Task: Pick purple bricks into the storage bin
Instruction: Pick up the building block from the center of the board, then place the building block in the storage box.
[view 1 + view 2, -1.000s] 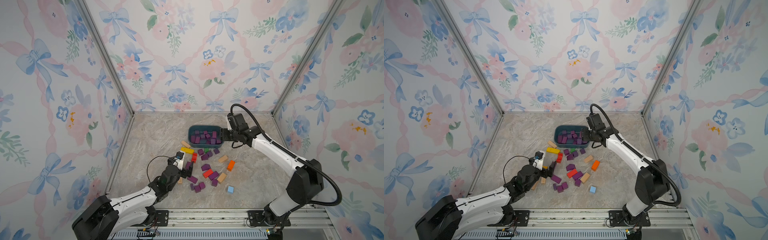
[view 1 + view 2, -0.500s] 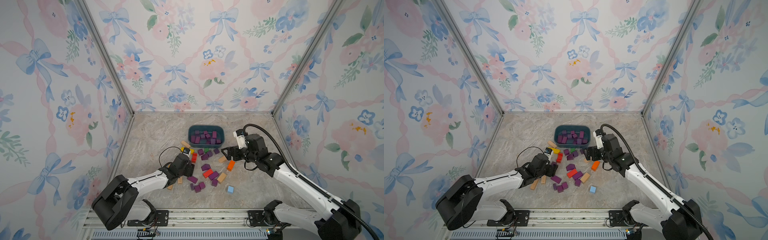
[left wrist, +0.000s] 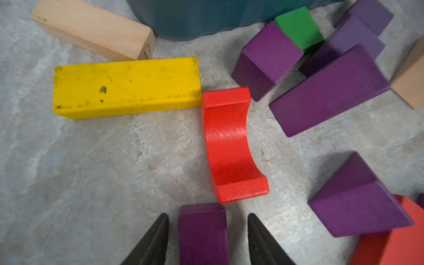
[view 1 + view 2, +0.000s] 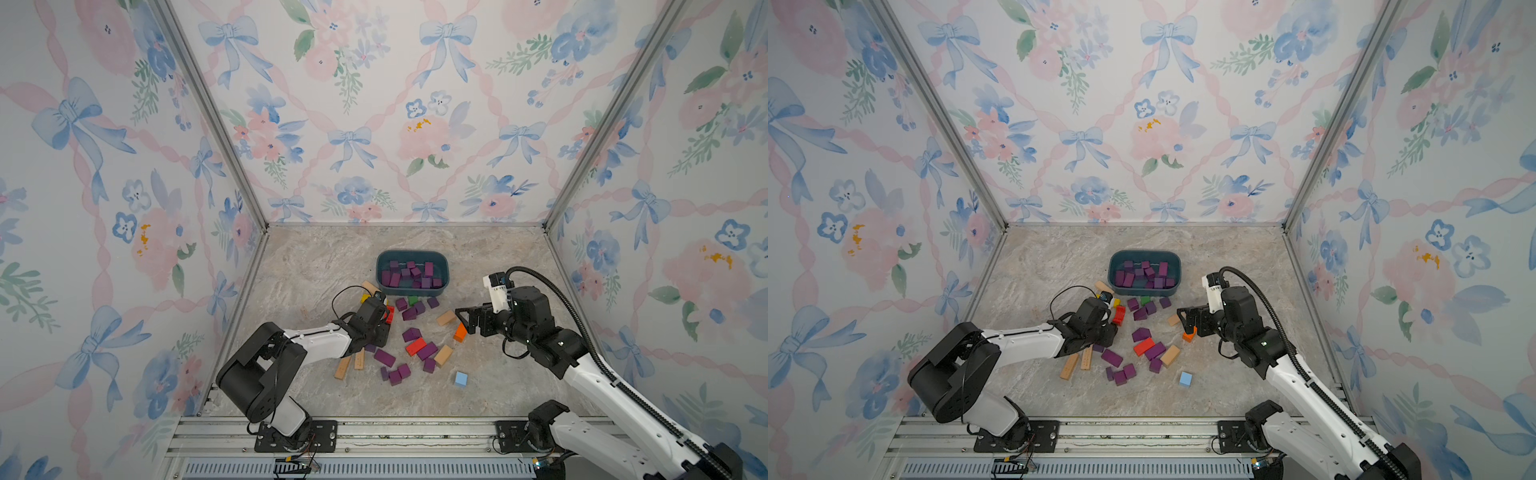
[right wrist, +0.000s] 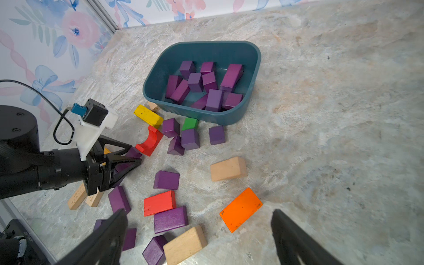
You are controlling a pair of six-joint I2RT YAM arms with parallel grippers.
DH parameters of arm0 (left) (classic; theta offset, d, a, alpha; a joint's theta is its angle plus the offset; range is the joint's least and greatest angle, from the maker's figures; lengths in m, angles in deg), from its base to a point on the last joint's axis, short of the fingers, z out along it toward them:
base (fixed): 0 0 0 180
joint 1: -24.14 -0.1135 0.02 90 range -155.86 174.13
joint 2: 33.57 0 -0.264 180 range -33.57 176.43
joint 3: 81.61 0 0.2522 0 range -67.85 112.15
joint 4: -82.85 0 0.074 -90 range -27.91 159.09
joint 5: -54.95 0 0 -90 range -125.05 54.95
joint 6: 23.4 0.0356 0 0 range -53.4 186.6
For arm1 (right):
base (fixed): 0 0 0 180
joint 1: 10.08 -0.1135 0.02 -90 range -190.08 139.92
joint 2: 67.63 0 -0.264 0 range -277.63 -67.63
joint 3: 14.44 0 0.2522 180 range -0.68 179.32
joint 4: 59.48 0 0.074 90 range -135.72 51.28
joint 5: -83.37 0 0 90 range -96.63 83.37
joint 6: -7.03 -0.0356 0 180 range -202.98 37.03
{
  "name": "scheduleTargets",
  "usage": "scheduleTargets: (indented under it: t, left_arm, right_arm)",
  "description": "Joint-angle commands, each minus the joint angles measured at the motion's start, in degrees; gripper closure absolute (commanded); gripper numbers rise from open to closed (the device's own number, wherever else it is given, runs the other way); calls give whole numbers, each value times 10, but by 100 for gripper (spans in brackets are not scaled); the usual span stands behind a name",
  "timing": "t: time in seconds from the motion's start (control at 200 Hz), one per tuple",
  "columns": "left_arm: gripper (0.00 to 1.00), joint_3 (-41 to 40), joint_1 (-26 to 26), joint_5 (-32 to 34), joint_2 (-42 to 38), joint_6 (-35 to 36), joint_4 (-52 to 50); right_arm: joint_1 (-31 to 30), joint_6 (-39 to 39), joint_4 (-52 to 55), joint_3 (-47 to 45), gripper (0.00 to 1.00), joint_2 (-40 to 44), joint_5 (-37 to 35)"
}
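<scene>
Flowered wallpaper with blue bows closes the cell on three sides, and the floor is a grey-beige marbled tabletop (image 4: pixel 316 266). Toward the back stands the storage bin (image 4: pixel 412 252), a dark teal plastic tub with rounded corners and low walls. About a dozen of the purple bricks (image 5: pixel 213 101), small matte wooden cubes and bars, lie inside it in a loose heap. More of them are scattered on the tabletop in front of the bin, mixed with tan, red, orange, yellow, green and light blue blocks.

The left gripper (image 3: pixel 207 215) is low over the tabletop, and its two black fingers (image 3: pixel 156 236) stand on either side of one purple brick (image 3: pixel 202 234). A narrow gap shows on each side, so the fingers are apart and do not clamp it yet. A red arch-shaped wooden block (image 3: pixel 229 142) lies just beside the far end of this brick. The right gripper (image 5: pixel 198 214) hangs above the table with its fingers wide apart and nothing between them. A flat orange wooden block (image 5: pixel 241 208) is below it.

I judge that the step in hand is the grasp of this brick by the left arm. The next move calls for bringing the fingers together squarely on its long sides. After that comes a straight lift, so that the red arch is not dragged, and then carrying the brick over the bin wall.
</scene>
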Motion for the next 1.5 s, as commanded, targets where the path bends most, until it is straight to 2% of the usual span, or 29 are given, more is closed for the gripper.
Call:
scheduleTargets:
  t: [0.0,0.225,0.405,0.54,0.615,1.195,1.49]
  left_arm:
    - [50,4,-4,15,18,2,-30]
    - [69,12,-3,13,32,6,-31]
    - [77,13,1,10,32,16,-31]
    - [79,40,6,16,29,27,-33]
    - [80,49,7,20,27,33,-39]
    - [82,108,17,38,-32,53,-44]
    - [82,137,17,45,-27,62,-44]
  right_arm:
    - [6,-7,1,-6,4,3,4]
    - [19,0,28,-6,3,21,-20]
    - [33,-14,20,-22,3,16,-21]
    - [35,-16,27,-20,0,8,-20]
    - [36,-16,27,-21,3,9,-24]
    - [60,-20,60,-9,3,-10,-53]
    - [72,-32,66,-15,3,-17,-62]
